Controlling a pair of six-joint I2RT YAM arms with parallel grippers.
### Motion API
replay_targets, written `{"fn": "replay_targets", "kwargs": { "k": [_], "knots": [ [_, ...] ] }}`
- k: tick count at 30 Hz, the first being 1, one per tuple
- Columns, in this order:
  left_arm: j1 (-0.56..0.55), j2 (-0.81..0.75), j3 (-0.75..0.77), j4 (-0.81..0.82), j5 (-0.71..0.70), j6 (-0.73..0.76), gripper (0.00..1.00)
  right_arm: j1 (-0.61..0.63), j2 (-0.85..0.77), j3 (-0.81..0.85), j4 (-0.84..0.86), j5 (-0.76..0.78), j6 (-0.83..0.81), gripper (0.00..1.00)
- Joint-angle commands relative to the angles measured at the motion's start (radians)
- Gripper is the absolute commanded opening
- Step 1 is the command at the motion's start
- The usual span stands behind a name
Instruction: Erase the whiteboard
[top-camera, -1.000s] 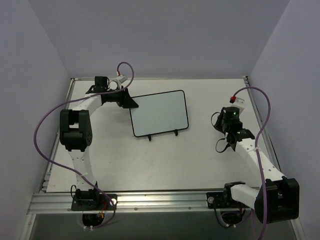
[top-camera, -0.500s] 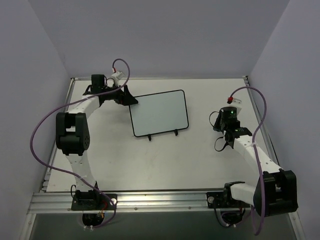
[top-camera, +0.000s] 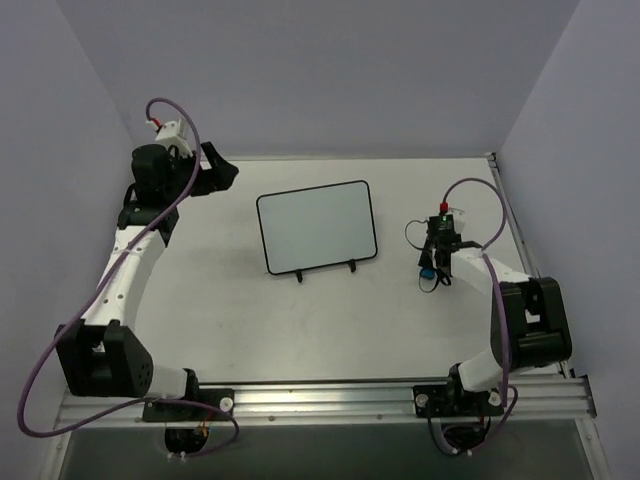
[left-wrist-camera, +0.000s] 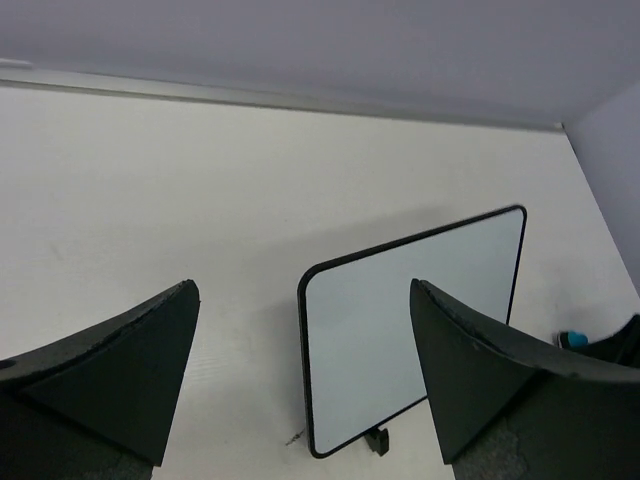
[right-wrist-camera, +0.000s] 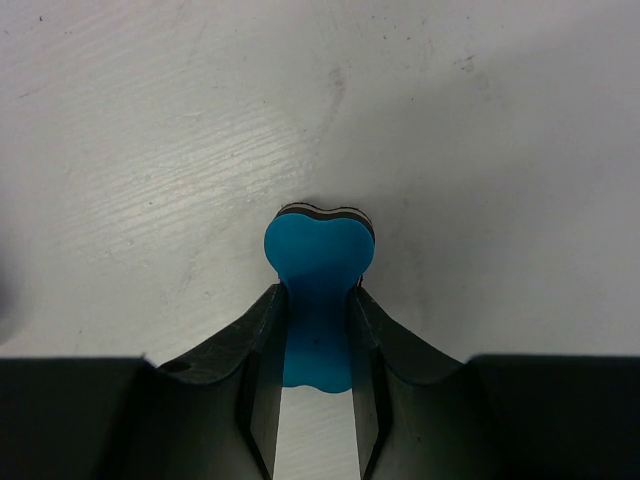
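The whiteboard (top-camera: 317, 228) lies on the table at mid-back, blank, with a black frame and two small feet at its near edge. It also shows in the left wrist view (left-wrist-camera: 410, 330). My left gripper (top-camera: 222, 170) is open and empty, raised at the back left, well clear of the board's left corner; its fingers frame the board in its own view (left-wrist-camera: 302, 290). My right gripper (top-camera: 433, 266) is right of the board, low at the table. In the right wrist view, my right gripper (right-wrist-camera: 318, 295) is shut on the waist of the blue bone-shaped eraser (right-wrist-camera: 320, 250).
The white tabletop (top-camera: 330, 320) has metal rails at its back and side edges. Grey-violet walls (top-camera: 320, 70) enclose the back and both sides. Purple cables loop off both arms. A small scuff marks the table by the board's near left corner (left-wrist-camera: 290, 437).
My left arm has swung left and up, away from the board's top left corner, to the back left. My right gripper has shifted slightly left and nearer, with its arm folded closer.
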Motion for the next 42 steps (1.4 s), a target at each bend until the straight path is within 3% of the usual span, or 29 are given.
{"fn": "replay_targets", "kwargs": {
  "k": [1, 6, 12, 14, 18, 19, 22, 28, 31, 36, 39, 42],
  "knots": [
    [-0.083, -0.208, -0.038, -0.128, -0.378, -0.057, 0.94, -0.006, 0.009, 0.053, -0.021, 0.015, 0.012, 0.07],
    [-0.145, -0.407, -0.087, -0.314, -0.485, -0.033, 0.94, -0.009, 0.022, 0.056, -0.055, -0.001, 0.013, 0.16],
    [-0.168, -0.651, -0.164, -0.479, -0.497, -0.011, 0.94, -0.009, 0.029, 0.058, -0.068, -0.001, 0.009, 0.38],
    [-0.168, -0.69, -0.153, -0.548, -0.499, 0.015, 0.94, -0.009, 0.013, 0.064, -0.087, -0.004, 0.01, 0.5],
    [-0.168, -0.76, -0.11, -0.664, -0.494, 0.064, 0.94, -0.004, -0.059, 0.097, -0.162, 0.004, 0.003, 0.64],
    [-0.168, -0.774, -0.103, -0.708, -0.505, 0.071, 0.94, -0.003, -0.118, 0.105, -0.185, 0.005, -0.002, 0.69],
    [-0.168, -0.828, -0.087, -0.765, -0.534, 0.091, 0.94, 0.019, -0.28, 0.157, -0.278, 0.03, -0.011, 1.0],
    [-0.167, -0.935, -0.038, -0.875, -0.569, 0.147, 0.94, 0.144, -0.636, 0.369, -0.544, 0.14, -0.028, 1.0],
    [-0.167, -0.987, -0.015, -0.94, -0.698, 0.153, 0.94, 0.166, -0.77, 0.476, -0.623, 0.133, -0.039, 1.0],
    [-0.173, -1.014, 0.046, -0.996, -0.74, 0.187, 0.94, 0.166, -0.844, 0.633, -0.798, 0.156, -0.099, 1.0],
    [-0.188, -1.021, 0.081, -1.03, -0.758, 0.174, 0.94, 0.166, -0.898, 0.639, -0.828, 0.203, -0.166, 1.0],
    [-0.225, -1.044, 0.086, -1.047, -0.862, 0.17, 0.94, 0.165, -0.968, 0.598, -0.82, 0.258, -0.223, 1.0]
  ]
}}
